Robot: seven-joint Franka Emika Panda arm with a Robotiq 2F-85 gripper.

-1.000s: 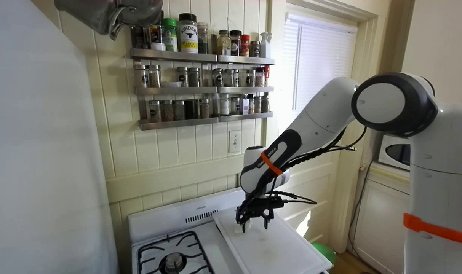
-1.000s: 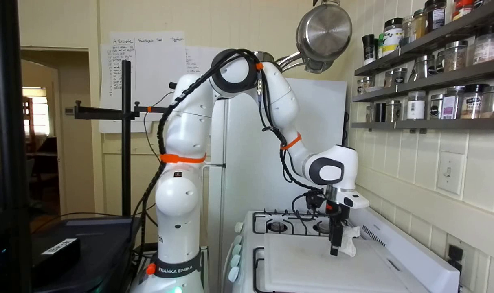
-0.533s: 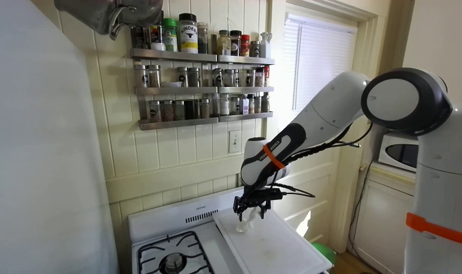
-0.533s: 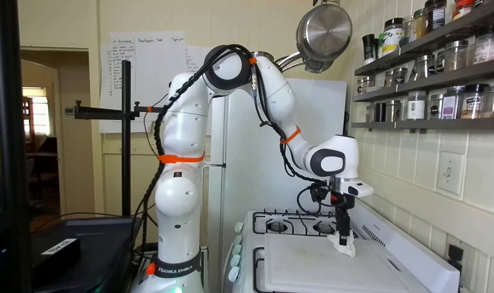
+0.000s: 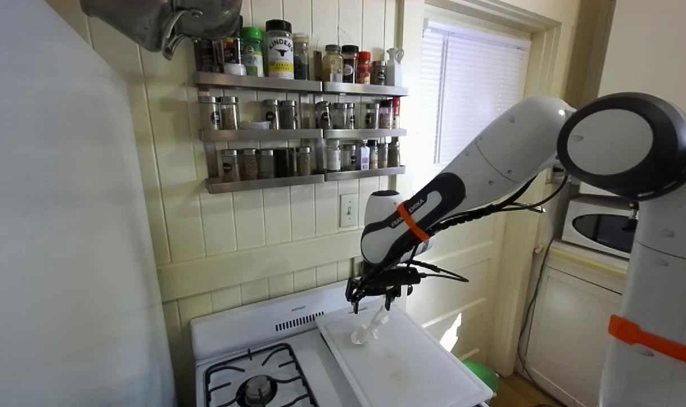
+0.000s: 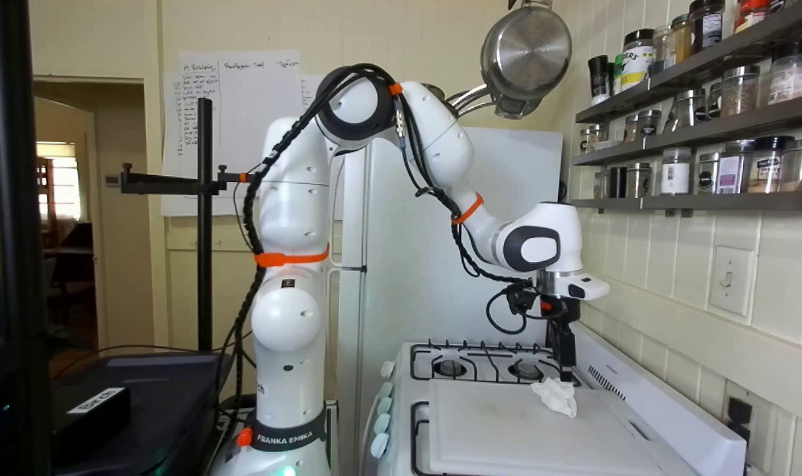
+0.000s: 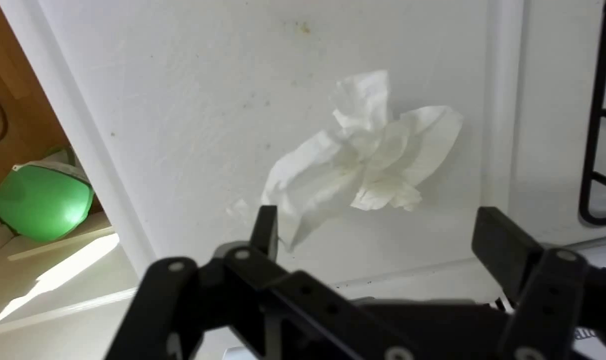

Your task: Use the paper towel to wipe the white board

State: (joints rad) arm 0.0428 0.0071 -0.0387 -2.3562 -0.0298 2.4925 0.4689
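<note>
White and crumpled, the paper towel (image 7: 360,150) lies on the white board (image 7: 193,130) below the end effector (image 5: 371,309), which stands spread and holds nothing, while brownish specks (image 7: 305,28) there suggest wiping is unfinished, perhaps not begun

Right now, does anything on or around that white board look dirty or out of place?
Yes: in the wrist view, a brownish stain and small dark specks mark the white board, standing out against its pale surface. The crumpled paper towel, loose on it below the open hand, seems normal for wiping.
</note>
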